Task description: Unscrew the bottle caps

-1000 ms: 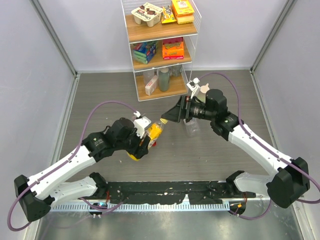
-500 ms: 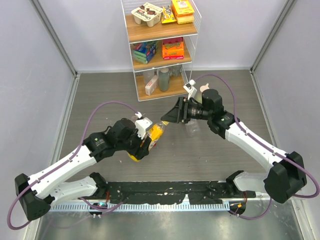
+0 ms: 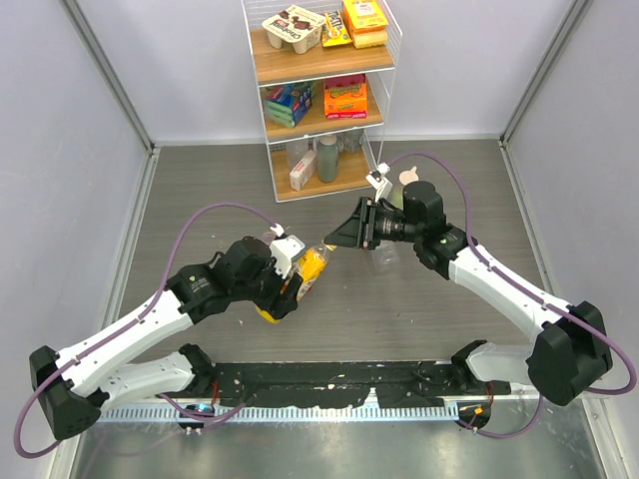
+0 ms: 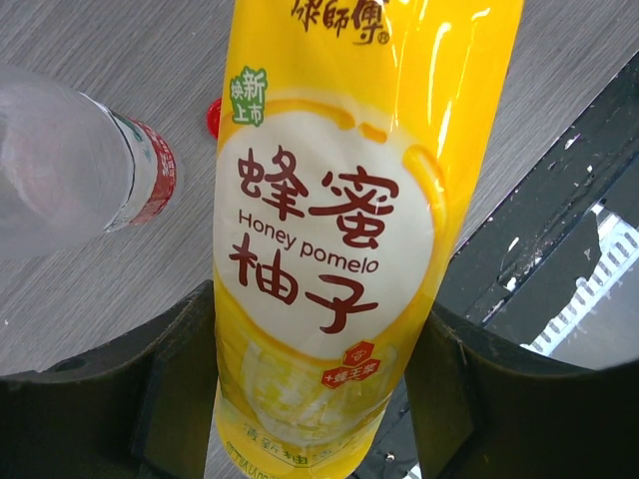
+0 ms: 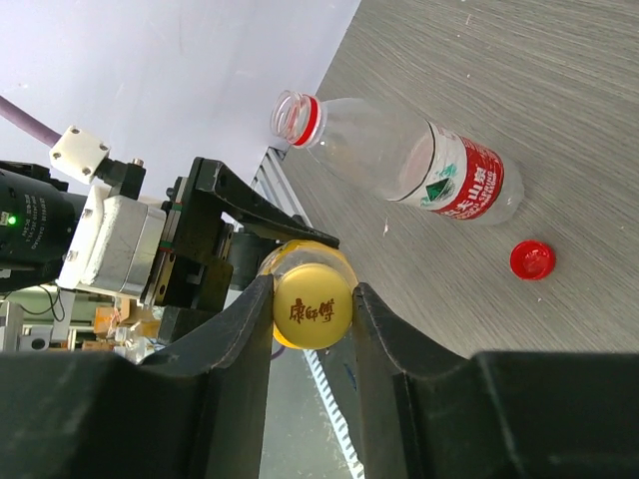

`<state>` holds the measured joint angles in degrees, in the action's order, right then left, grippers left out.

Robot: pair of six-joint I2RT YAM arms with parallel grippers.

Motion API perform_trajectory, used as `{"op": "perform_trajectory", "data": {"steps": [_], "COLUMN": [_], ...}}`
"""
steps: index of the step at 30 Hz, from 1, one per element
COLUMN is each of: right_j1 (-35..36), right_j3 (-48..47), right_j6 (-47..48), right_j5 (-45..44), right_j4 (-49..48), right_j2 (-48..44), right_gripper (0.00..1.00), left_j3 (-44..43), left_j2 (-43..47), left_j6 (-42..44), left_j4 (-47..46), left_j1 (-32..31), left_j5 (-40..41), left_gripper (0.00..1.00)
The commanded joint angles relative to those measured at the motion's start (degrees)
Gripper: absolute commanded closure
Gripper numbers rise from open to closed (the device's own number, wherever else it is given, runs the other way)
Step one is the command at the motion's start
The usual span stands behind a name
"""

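Observation:
The yellow-orange juice bottle (image 4: 329, 230) is held off the table, my left gripper (image 4: 315, 384) shut on its lower body. Its yellow cap (image 5: 313, 307) sits between the fingers of my right gripper (image 5: 313, 311), which is shut on it, both pads touching the rim. In the top view the two grippers meet mid-table, left gripper (image 3: 292, 282) and right gripper (image 3: 331, 239). A clear bottle with a red label (image 5: 399, 160) lies on its side with an open neck. Its red cap (image 5: 531, 259) lies loose on the table beside it. No white cap is in view.
A white wire rack (image 3: 319, 90) of snacks and bottles stands at the back centre. A pale green bottle with a cream pointed top (image 3: 406, 181) stands behind my right arm, and a clear bottle (image 3: 382, 257) under it. A black rail (image 3: 329, 384) runs along the near edge.
My right gripper has closed from wide open onto the yellow cap, and its wrist shifted slightly down. The left arm and the juice bottle have stayed put.

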<state>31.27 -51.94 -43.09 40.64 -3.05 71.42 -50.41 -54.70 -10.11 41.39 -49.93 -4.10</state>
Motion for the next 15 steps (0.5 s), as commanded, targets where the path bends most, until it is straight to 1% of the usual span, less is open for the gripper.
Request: {"op": "perform_trajectory", "data": {"steps": [1, 2, 9, 15], "right_j1": [-0.06, 0.02, -0.07, -0.07], "right_j3": [-0.09, 0.00, 1.05, 2.99], "right_j6": [0.46, 0.64, 2.22, 2.22], "right_j5": [1.98, 1.98, 4.62, 8.13], "right_j4": [-3.45, -3.63, -7.23, -12.94], "right_j2": [-0.58, -0.75, -3.47, -6.55], "right_gripper": [0.96, 0.98, 0.98, 0.98], "left_j3": [-0.48, -0.48, -1.44, -2.14], "left_j2": [0.73, 0.91, 2.23, 4.68], "left_j6": [0.00, 0.00, 0.70, 0.27], "left_j4": [-1.66, -1.66, -1.84, -3.85], "left_j1": [-0.43, -0.43, -0.43, -0.43], "left_j5": [0.14, -0.20, -3.54, -9.43], "left_gripper": [1.00, 1.00, 1.00, 1.00]}}
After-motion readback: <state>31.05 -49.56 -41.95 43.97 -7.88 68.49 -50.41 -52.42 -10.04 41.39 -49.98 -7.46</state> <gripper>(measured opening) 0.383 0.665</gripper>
